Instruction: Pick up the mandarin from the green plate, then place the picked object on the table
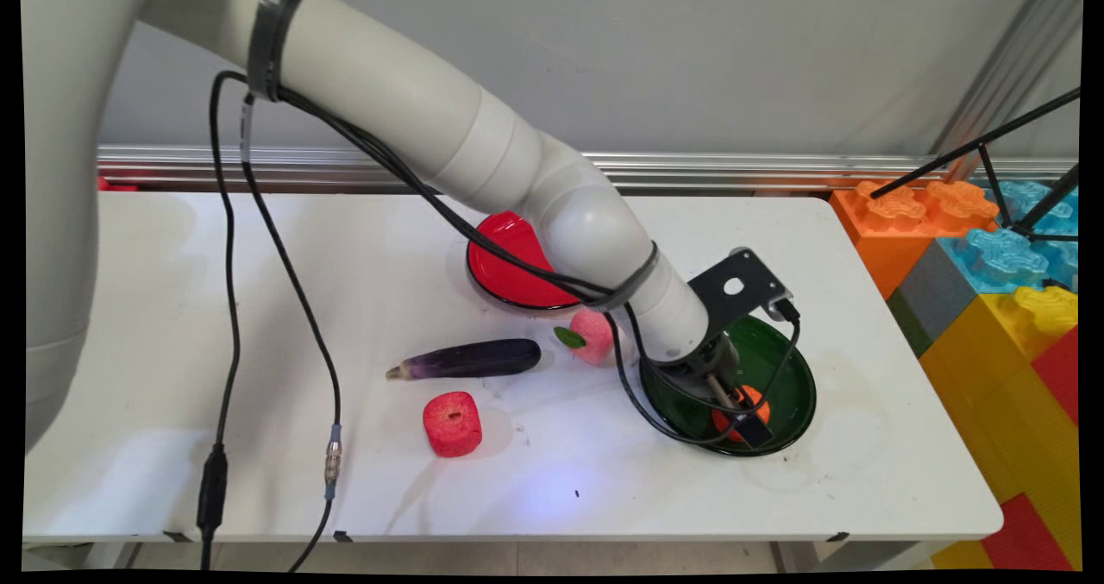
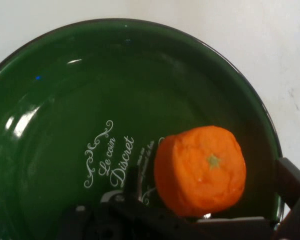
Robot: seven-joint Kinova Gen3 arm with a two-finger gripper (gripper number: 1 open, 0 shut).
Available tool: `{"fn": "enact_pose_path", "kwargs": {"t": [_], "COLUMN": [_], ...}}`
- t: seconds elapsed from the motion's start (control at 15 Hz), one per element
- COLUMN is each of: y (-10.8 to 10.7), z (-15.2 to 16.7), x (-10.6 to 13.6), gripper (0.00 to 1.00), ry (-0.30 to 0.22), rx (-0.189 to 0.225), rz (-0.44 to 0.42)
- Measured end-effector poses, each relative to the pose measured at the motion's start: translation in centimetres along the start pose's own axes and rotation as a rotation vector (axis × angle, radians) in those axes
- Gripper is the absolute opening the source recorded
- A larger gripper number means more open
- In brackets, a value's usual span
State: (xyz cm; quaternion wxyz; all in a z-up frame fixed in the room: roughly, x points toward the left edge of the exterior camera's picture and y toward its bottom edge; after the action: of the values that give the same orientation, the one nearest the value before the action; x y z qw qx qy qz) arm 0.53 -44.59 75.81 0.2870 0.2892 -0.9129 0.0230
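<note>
Here the end effector [image 1: 743, 413] reaches down inside the green plate [image 1: 789, 377], its fingers set either side of the orange fruit [image 2: 200, 170]; they are open and do not clench it.

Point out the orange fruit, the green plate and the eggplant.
orange fruit [image 2: 200, 170], hand view: middle of its top face.
green plate [image 2: 65, 150], hand view: bare inner surface left of the lettering.
eggplant [image 1: 474, 359], main view: middle of its purple body.

Orange fruit [image 2: 200, 170], green bowl [image 2: 65, 100] with white lettering, purple eggplant [image 1: 470, 359]
</note>
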Motion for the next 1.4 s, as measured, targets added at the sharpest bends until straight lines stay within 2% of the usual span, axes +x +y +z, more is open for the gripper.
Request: {"fn": "enact_pose_path", "kwargs": {"t": [0.2,0.27,0.87,1.4], "y": [0.1,0.1,0.2,-0.2], "z": [0.6,0.8,-0.2,-6.2], "x": [0.0,0.0,0.2,1.9], "gripper": [1.0,0.0,0.0,0.0], "ry": [0.007,0.011,0.025,0.06], "rx": [0.003,0.005,0.024,0.035], "rz": [0.005,0.014,0.03,0.039]}}
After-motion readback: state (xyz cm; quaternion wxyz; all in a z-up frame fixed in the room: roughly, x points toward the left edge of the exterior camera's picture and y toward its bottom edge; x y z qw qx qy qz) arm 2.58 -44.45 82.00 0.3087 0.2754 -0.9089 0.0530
